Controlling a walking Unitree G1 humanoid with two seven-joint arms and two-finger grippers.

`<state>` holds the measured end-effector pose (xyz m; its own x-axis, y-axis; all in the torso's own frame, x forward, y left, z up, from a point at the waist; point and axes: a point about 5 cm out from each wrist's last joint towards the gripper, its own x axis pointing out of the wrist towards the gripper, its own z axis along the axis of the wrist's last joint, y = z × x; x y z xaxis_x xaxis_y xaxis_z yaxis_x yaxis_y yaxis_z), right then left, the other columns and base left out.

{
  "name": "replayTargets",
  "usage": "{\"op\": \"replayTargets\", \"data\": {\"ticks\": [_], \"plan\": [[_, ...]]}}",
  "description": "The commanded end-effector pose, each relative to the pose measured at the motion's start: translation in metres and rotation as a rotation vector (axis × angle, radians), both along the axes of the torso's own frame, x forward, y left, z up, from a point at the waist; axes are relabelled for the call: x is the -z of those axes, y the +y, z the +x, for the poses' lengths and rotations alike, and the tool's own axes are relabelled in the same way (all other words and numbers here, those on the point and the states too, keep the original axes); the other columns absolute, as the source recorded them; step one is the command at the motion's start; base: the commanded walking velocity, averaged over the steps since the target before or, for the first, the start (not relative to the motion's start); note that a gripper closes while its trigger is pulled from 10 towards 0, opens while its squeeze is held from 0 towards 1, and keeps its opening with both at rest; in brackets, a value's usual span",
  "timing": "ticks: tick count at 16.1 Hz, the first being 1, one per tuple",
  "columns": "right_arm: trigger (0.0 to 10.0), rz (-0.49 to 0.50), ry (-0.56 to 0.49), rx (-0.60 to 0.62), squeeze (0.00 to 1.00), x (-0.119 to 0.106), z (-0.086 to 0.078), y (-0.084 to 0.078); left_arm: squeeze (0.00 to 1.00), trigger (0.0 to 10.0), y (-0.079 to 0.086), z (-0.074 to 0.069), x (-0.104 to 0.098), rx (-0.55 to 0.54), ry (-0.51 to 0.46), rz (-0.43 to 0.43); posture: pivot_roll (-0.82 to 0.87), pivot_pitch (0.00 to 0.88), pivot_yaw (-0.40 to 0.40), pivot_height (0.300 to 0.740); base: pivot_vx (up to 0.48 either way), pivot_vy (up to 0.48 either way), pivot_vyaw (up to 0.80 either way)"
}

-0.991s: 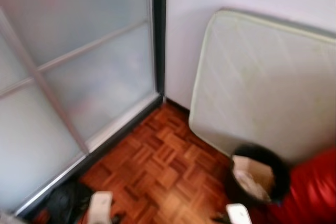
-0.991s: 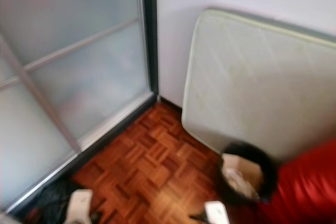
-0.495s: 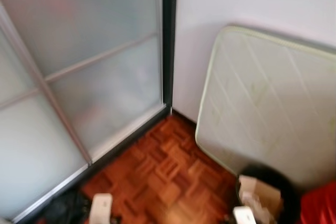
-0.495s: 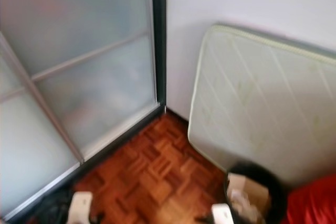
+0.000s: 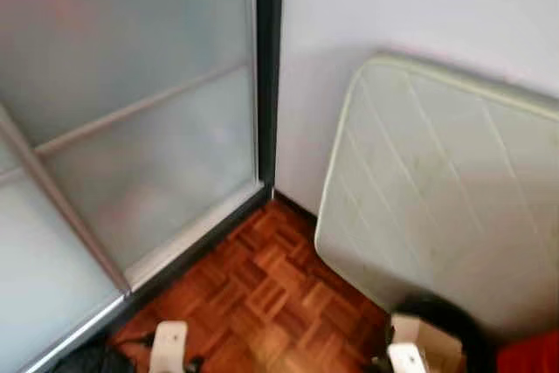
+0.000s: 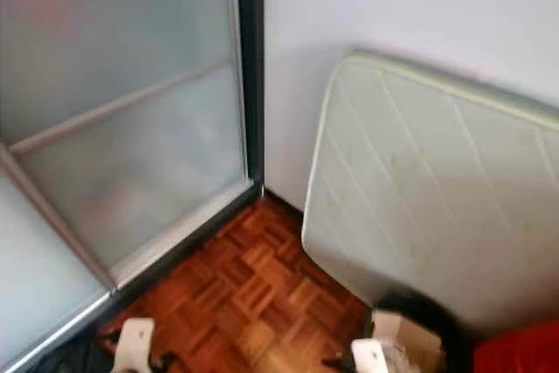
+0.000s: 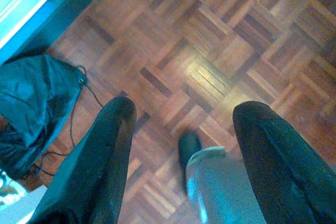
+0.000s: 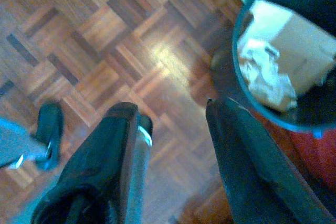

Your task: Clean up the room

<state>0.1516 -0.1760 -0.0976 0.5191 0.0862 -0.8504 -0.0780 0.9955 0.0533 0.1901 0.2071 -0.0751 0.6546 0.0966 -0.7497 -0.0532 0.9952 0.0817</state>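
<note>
A black round bin [image 8: 294, 103] holds a piece of cardboard [image 8: 299, 51] and crumpled paper [image 8: 265, 74]; it stands on the parquet at the foot of a leaning mattress [image 5: 437, 207]. My right gripper [image 8: 170, 116] hangs open over the floor just beside the bin, nothing between its fingers. A black bag [image 7: 31, 103] with a thin cord lies by the sliding door's track. My left gripper [image 7: 184, 124] hangs open above the parquet near that bag, holding nothing.
A frosted glass sliding door [image 5: 131, 128] in a dark frame closes the left side. A white wall [image 5: 393, 6] stands behind the mattress. Something red [image 5: 533, 355] lies right of the bin. My own grey leg [image 7: 215, 187] and black foot stand on the parquet.
The camera has tilted up, so the bin, the red thing and the black bag sit lower in the picture. Both grippers hang as before.
</note>
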Motion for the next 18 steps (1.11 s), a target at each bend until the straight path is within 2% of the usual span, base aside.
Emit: {"op": "replayTargets", "data": {"ticks": [1, 18], "plan": [[10.0, 0.011, -0.002, -0.021, 0.00, 0.0003, 0.0006, 0.0068, 0.00, 10.0, 0.0055, -0.0055, 0.0019, -0.012, 0.017, 0.010, 0.00, 0.041, -0.048, 0.740, 0.304, 0.000, 0.00], [10.0, 0.006, 0.000, -0.020, 0.00, 0.0004, 0.0003, 0.0065, 0.00, 10.0, 0.0060, -0.0058, 0.0022, -0.012, 0.024, 0.010, 0.00, 0.042, -0.049, 0.740, 0.300, 0.000, 0.00]]}}
